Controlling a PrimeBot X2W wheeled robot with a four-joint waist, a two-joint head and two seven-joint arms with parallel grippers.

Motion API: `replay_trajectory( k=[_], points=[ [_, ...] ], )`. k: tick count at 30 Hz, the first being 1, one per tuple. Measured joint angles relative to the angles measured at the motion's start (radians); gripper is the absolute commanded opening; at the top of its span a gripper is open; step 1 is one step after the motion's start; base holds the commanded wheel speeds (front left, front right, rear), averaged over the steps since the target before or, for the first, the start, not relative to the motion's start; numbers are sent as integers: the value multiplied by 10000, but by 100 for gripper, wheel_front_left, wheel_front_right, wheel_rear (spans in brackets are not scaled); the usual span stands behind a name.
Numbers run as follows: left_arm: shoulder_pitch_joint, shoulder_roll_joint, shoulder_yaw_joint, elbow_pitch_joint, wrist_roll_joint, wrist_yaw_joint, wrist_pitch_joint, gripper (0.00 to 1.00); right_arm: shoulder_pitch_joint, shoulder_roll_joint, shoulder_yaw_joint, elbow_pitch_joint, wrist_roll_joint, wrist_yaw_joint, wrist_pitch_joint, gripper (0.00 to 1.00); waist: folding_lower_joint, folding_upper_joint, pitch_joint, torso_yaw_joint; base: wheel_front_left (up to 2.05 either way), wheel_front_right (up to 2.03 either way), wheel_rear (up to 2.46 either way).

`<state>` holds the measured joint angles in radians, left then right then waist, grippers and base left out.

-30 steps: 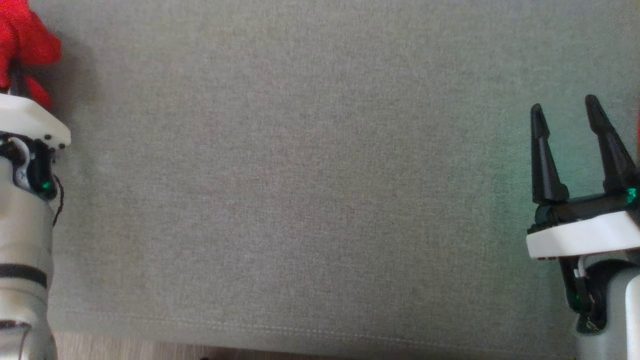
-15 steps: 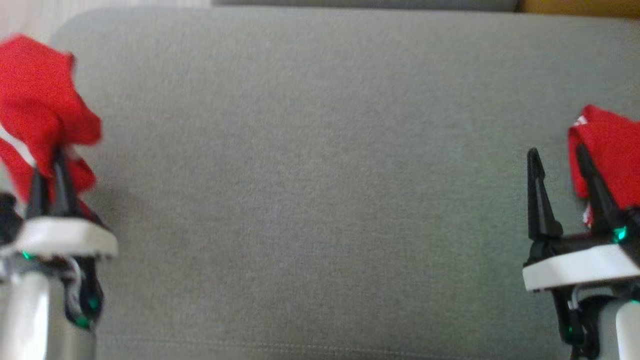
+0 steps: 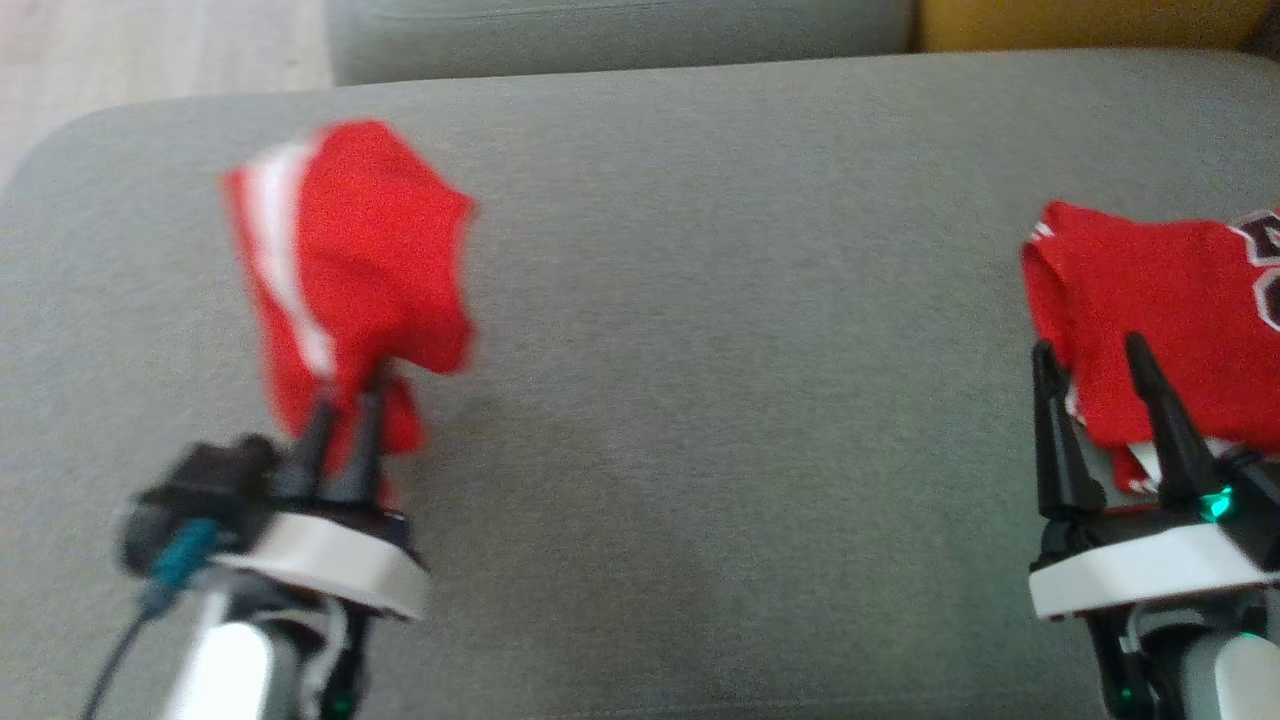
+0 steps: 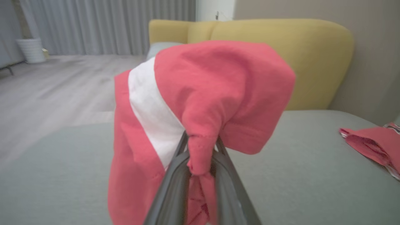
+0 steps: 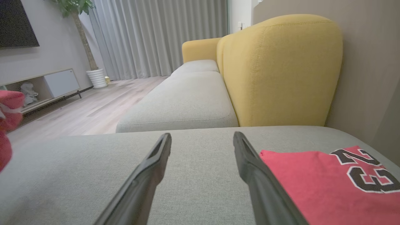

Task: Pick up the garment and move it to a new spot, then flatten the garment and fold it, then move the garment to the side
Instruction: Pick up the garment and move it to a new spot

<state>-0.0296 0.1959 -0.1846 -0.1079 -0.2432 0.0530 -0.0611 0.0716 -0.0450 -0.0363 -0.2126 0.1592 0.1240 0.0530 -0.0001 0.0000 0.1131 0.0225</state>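
A red garment (image 3: 350, 250) with a white stripe hangs bunched above the left part of the grey cushion (image 3: 700, 400). My left gripper (image 3: 345, 410) is shut on a gathered fold at its lower edge. In the left wrist view the garment (image 4: 218, 90) drapes over and in front of the left gripper (image 4: 201, 145). My right gripper (image 3: 1088, 347) stands open at the right, empty, fingers just over the near edge of a folded red jersey (image 3: 1170, 290). The right wrist view shows the right gripper (image 5: 202, 136) open over bare cushion, with the jersey (image 5: 312, 181) and its black number to the right.
The grey cushion's rounded far edge (image 3: 600, 75) meets a second grey seat (image 5: 184, 103) and a yellow backrest (image 5: 281, 72). Wooden floor (image 3: 150, 60) lies beyond the cushion's left corner. A low TV stand (image 5: 47, 87) and a white plant pot (image 5: 97, 78) stand far off.
The head camera has tilted up, bringing the cushion's far edge and the jersey into view. My left gripper has carried the garment rightward over the cushion. The right gripper stays open.
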Motion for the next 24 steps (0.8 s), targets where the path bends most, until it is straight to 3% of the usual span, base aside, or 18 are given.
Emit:
replay_trajectory(
  k=[7, 15, 16, 18, 24],
  points=[
    [-1174, -688, -1758, 1779, 230, -941, 119, 0, -360, 0, 539, 184, 364, 0, -94, 100, 0, 0, 372, -1291, 0, 0, 0],
    [-3056, -1034, -2964, 4504, 581, -1522, 199, 0, -566, 0, 665, 464, 686, 0, -543, 100, 1, 0, 1217, -2336, 0, 0, 0],
    [-3186, -1070, -3072, 4775, 579, -1578, 180, 29, -616, 0, 658, 499, 694, 0, -583, 100, 1, 0, 1318, -2412, 0, 0, 0],
    [-3362, -1126, -3229, 5244, 527, -1603, 0, 100, -670, 0, 667, 594, 694, 0, -633, 100, 2, 0, 1484, -2519, 0, 0, 0],
    [-3456, -1271, -3237, 5613, 40, -1674, -1037, 100, -706, 0, 721, 779, 679, 0, -681, 100, 1, 0, 1490, -2298, 0, 0, 0]
  ],
)
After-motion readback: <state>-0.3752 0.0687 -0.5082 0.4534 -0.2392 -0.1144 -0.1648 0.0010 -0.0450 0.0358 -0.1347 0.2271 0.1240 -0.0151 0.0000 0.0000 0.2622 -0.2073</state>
